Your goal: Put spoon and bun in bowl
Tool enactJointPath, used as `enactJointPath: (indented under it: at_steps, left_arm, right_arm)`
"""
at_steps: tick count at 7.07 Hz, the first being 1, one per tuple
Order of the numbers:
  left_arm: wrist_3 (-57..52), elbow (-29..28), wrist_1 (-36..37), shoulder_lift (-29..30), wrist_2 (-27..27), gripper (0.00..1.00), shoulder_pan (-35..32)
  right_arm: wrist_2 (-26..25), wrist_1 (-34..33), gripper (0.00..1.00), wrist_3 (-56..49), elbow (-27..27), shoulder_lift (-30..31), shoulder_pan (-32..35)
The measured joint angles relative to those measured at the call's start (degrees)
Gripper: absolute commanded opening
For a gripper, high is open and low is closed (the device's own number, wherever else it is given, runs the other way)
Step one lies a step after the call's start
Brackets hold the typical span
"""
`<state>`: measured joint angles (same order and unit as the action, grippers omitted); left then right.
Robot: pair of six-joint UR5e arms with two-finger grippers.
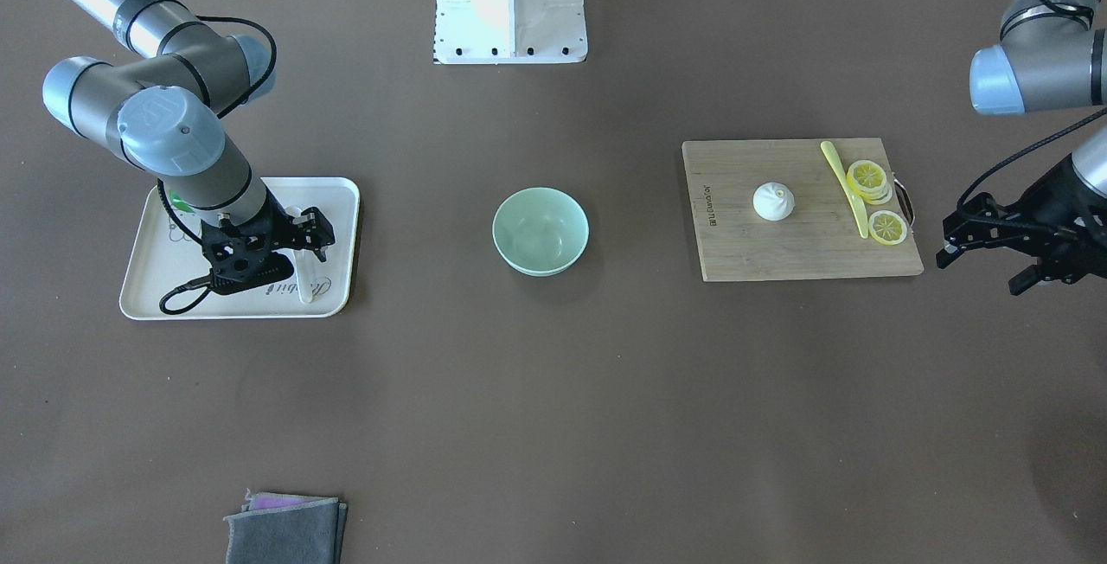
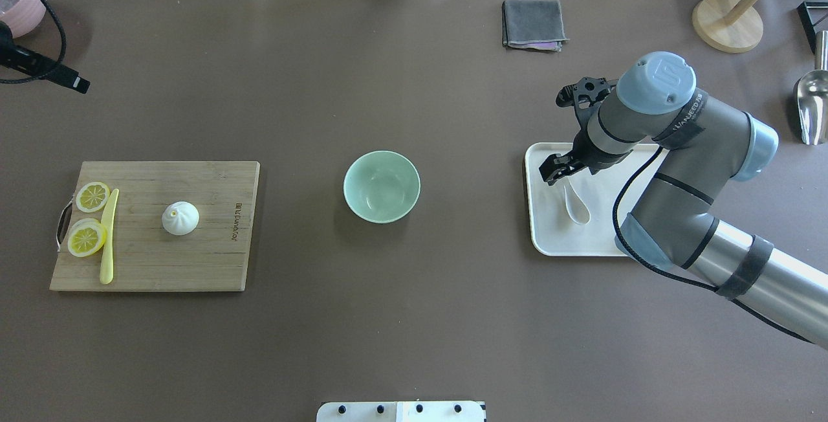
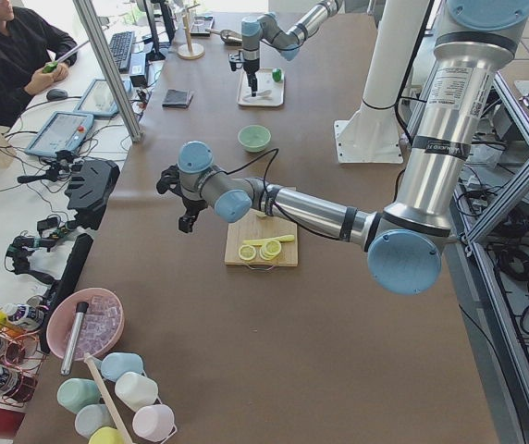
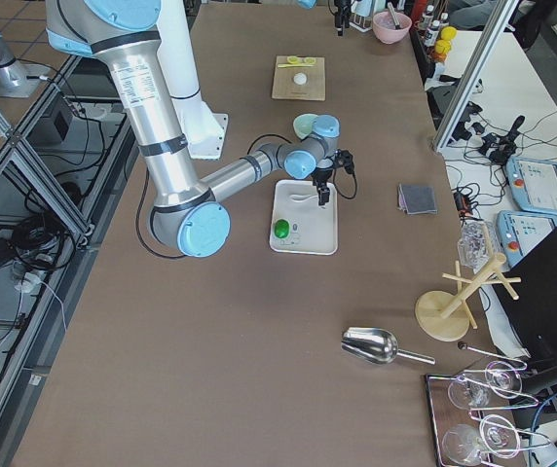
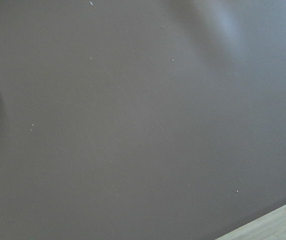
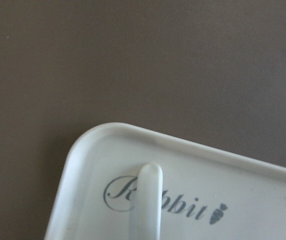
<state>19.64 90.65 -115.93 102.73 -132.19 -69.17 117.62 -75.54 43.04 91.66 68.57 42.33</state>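
Observation:
The white spoon (image 1: 303,280) lies on a white tray (image 1: 156,287), its handle tip also in the right wrist view (image 6: 148,200). My right gripper (image 1: 324,233) hovers over the spoon's handle (image 2: 576,205), jaws apart, holding nothing. The mint-green bowl (image 1: 540,265) stands empty at the table's middle (image 2: 352,176). The white pleated bun (image 1: 772,201) sits on a wooden cutting board (image 1: 778,257), also in the overhead view (image 2: 180,218). My left gripper (image 1: 977,270) is open and empty, above the table beyond the board's outer end.
A pale-yellow knife (image 1: 843,188) and lemon slices (image 1: 867,176) lie on the board beside the bun. A green item (image 1: 179,199) lies on the tray under my right arm. A folded grey cloth (image 2: 532,22) lies at the edge opposite the robot base. The robot base (image 1: 510,2) stands behind the bowl.

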Motion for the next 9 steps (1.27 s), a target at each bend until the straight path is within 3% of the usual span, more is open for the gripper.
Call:
enactJointPath:
  at_steps: [1, 2, 3, 9]
  left_arm:
    - [0.0, 0.0, 0.0, 0.0, 0.0, 0.98, 0.0]
    - [0.0, 0.0, 0.0, 0.0, 0.0, 0.98, 0.0]
    - [0.0, -0.1, 0.0, -0.1, -0.1, 0.98, 0.0]
    - [1.5, -0.2, 0.0, 0.3, -0.2, 0.98, 0.4]
  right_arm:
    - [-0.1, 0.0, 0.59, 0.0, -0.3, 0.0, -0.3]
    - [-0.1, 0.0, 0.25, 0.1, -0.6, -0.1, -0.5]
    - [-0.1, 0.0, 0.00, 0.4, -0.8, -0.1, -0.5]
    - [1.8, -1.4, 0.00, 1.7, 0.5, -2.1, 1.7]
